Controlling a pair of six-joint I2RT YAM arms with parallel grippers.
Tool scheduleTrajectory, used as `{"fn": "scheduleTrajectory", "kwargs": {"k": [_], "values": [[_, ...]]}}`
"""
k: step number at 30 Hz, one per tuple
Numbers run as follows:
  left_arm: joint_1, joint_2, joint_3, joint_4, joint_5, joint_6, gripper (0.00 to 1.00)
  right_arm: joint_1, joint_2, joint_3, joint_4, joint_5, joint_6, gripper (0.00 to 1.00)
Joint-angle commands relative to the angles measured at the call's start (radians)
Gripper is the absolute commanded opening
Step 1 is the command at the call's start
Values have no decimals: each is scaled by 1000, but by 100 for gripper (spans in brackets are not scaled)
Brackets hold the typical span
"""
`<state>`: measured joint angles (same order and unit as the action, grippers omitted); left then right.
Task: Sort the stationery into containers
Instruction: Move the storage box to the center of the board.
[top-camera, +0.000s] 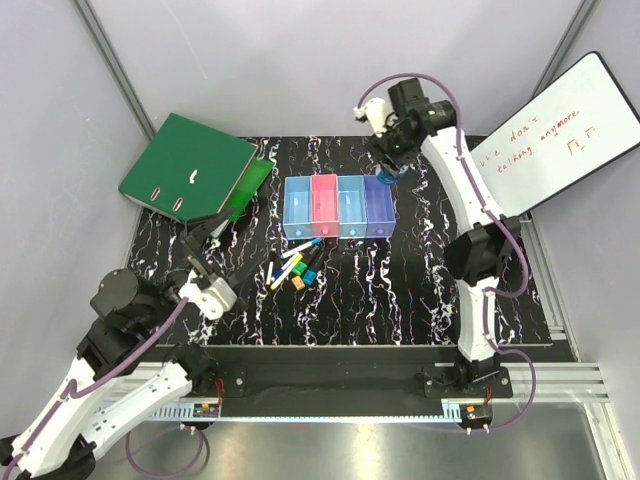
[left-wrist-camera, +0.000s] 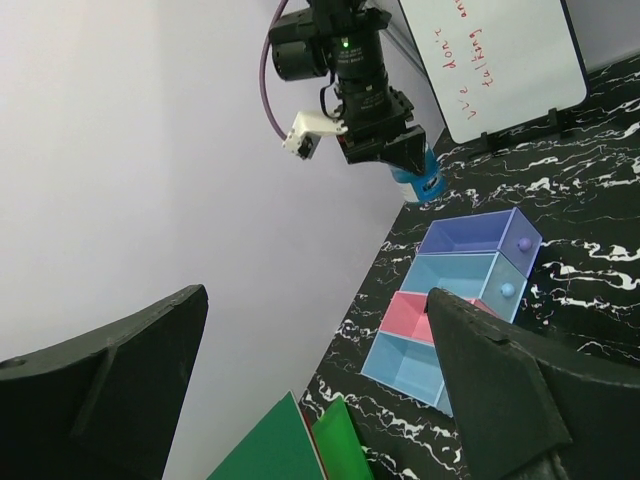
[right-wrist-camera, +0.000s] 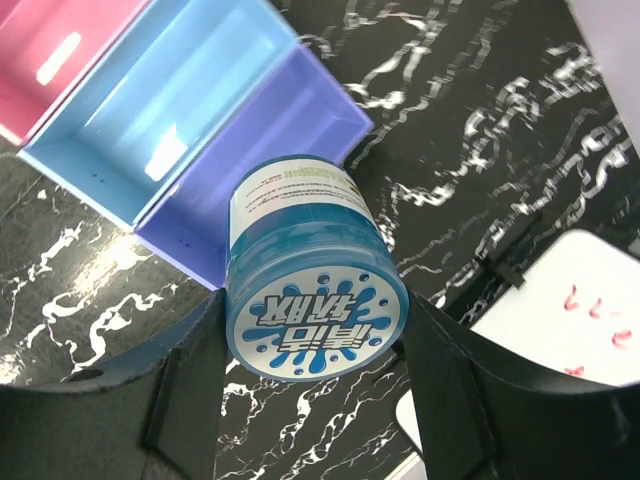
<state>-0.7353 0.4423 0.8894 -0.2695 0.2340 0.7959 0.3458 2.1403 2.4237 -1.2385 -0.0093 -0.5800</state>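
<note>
Tin (right-wrist-camera: 315, 300) in the right gripper (right-wrist-camera: 312, 330), by the purple bin (right-wrist-camera: 270, 150).
Its jaws stand part open, clamped on the tin's sides, at the bin's far right corner. Nearer, left, the left gripper (top-camera: 225, 250) gapes wide and empty beside the pens (top-camera: 295, 268).

Round blue tin with a splash-patterned top (right-wrist-camera: 315, 270) is tilted, clamped in the right gripper (right-wrist-camera: 315, 310), just beyond the purple end of the joined row of four translucent plastic bins (top-camera: 340, 233): light blue, pink, light blue, purple. Short coloured pens and markers (top-camera: 295, 268) lie heaped just in front of the row.
</note>
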Motion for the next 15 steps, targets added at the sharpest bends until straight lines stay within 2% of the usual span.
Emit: {"fn": "scheduleTrajectory", "kwargs": {"k": [1, 15], "values": [[-3, -17, -9, 9, -24, 9, 99, 42, 58, 41, -24, 39, -87, 0], [-1, -34, -33, 13, -36, 0, 99, 50, 216, 97, 62, 69, -106, 0]]}}
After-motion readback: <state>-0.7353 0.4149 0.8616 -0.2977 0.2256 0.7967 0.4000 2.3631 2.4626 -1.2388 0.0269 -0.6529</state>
